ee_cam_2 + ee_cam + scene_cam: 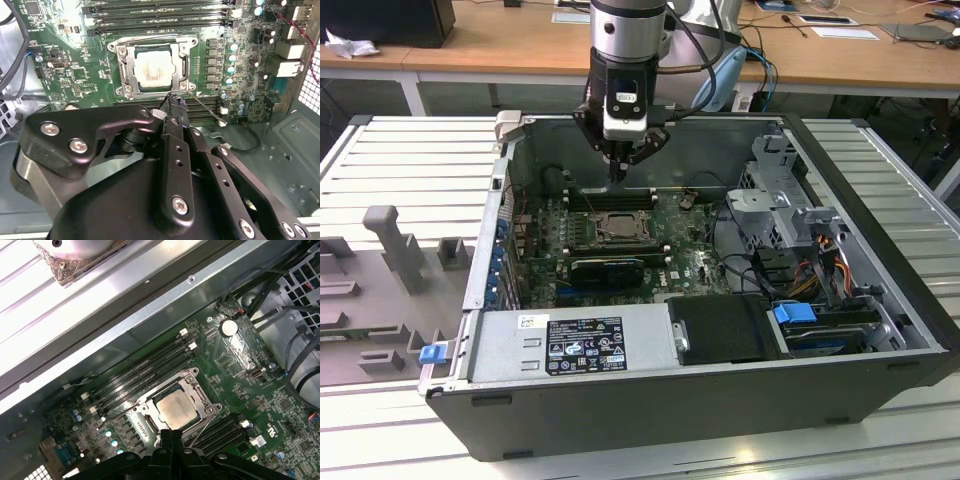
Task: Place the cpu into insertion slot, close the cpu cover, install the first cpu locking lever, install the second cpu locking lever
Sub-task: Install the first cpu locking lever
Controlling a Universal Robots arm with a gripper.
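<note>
- Open computer case on slatted bench, front wall hiding part of the motherboard.
- One gripper, fingers pressed together, tips in the air well above the board; anything pinched hard to make out.
- One cpu cover, down around the chip.
- One cpu, seated mid-board, edges under the frame.
</note>
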